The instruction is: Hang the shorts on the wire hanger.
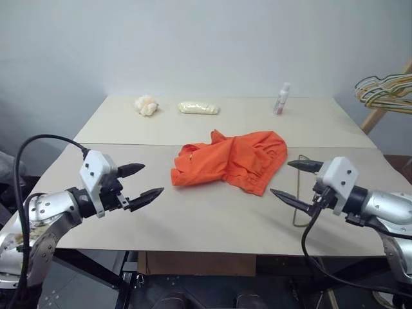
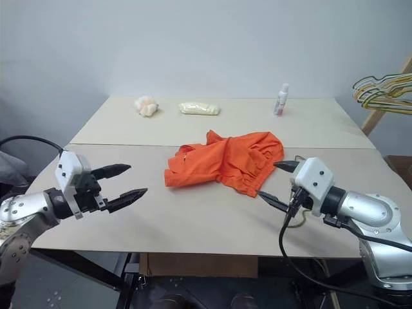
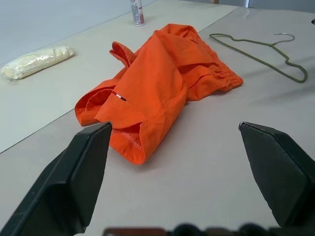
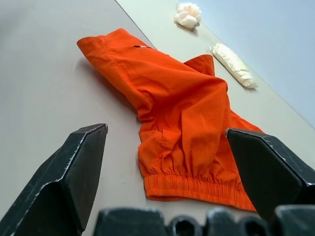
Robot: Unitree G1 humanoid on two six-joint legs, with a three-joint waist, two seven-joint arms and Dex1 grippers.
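My left gripper (image 1: 136, 182) and right gripper (image 1: 293, 179) both hover spread and empty — the shorts (image 1: 230, 161) lie crumpled mid-table between them, long axis left-right, the wire hanger (image 3: 261, 50) flat just right of them — nearest my right.

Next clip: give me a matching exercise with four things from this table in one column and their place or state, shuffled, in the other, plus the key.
Things:
1. shorts
2. wire hanger
3. white bottle
4. left gripper

Places or states:
A. standing upright at the far edge of the table
B. lying flat on the table beside the shorts' waistband, near the right gripper
C. crumpled in a heap mid-table
D. hovering over the near table edge, jaws open, holding nothing

Pairs: 1-C, 2-B, 3-A, 4-D
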